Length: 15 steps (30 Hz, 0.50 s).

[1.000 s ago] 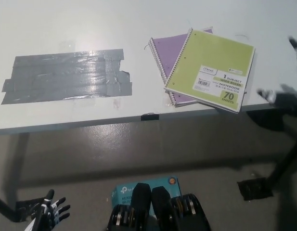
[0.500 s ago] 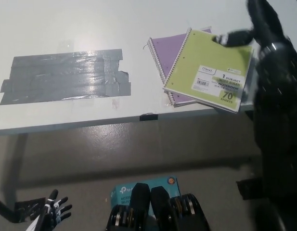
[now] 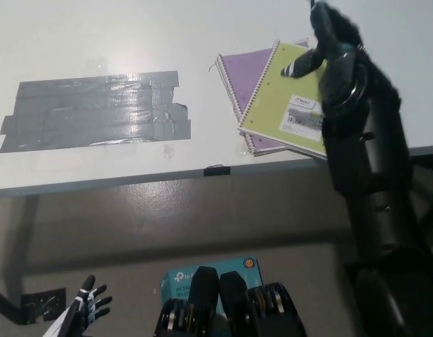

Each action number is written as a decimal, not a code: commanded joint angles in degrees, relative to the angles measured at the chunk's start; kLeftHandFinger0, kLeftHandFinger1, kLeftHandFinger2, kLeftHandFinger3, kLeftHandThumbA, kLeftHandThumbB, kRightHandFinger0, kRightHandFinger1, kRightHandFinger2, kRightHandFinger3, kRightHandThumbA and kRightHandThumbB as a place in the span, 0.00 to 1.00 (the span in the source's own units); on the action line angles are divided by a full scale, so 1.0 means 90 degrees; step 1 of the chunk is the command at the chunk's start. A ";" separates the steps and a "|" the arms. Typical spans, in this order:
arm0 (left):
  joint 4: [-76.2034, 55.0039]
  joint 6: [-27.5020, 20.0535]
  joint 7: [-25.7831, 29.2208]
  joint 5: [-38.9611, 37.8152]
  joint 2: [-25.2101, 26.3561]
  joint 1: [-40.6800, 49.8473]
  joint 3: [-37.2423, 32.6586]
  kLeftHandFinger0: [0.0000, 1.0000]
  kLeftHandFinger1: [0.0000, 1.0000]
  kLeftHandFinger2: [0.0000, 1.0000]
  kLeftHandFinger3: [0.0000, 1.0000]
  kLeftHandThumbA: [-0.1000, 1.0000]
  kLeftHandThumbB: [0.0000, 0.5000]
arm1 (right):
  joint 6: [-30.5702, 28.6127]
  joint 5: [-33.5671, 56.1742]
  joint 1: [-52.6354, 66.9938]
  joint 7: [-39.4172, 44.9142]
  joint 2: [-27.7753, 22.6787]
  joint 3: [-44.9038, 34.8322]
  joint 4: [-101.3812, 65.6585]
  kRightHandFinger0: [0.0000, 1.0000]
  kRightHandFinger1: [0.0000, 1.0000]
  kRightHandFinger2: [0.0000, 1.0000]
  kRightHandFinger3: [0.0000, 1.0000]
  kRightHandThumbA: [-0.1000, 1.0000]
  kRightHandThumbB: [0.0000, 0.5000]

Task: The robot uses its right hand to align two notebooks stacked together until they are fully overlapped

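Light: bright, even on the table (image 3: 97, 42)
Glare: sheen on the grey tape (image 3: 97, 112)
Shadow: dim floor under the table
Blur: right hand (image 3: 335, 53) smeared

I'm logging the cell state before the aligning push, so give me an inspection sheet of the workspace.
Surface: white table, front edge running across the picture.
Job's things: green notebook lies askew on the purple notebook, not fully overlapped, near the table's front edge.
Clutter: patch of grey tape strips stuck on the table's left part; small dark tab on the front edge.
Hands: black right hand over the green notebook, fingers spread; contact cannot be told. White left hand rests low at the lower left, fingers apart.
Cables: nothing seen.
Surroundings: grey floor; teal box below the table.
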 commanded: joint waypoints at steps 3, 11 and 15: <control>-0.0310 -0.0143 -0.0109 0.0151 0.0180 0.0165 -0.0084 0.85 0.97 0.98 1.00 1.00 0.96 | 0.0074 0.0153 0.0041 -0.0947 0.0380 -0.0725 0.0343 1.00 1.00 1.00 1.00 1.00 0.67; -0.0330 -0.0156 -0.0152 0.0374 0.0235 0.0070 -0.0346 0.84 0.86 0.88 1.00 1.00 1.00 | 0.0074 0.0391 0.0129 -0.1615 0.0339 -0.1167 0.0743 1.00 1.00 1.00 1.00 1.00 0.59; -0.0360 -0.0174 -0.0102 0.0439 0.0214 0.0117 -0.0428 0.83 0.87 0.88 1.00 1.00 1.00 | 0.0074 0.0618 0.0213 -0.1947 0.0500 -0.1388 0.0767 1.00 1.00 1.00 1.00 1.00 0.59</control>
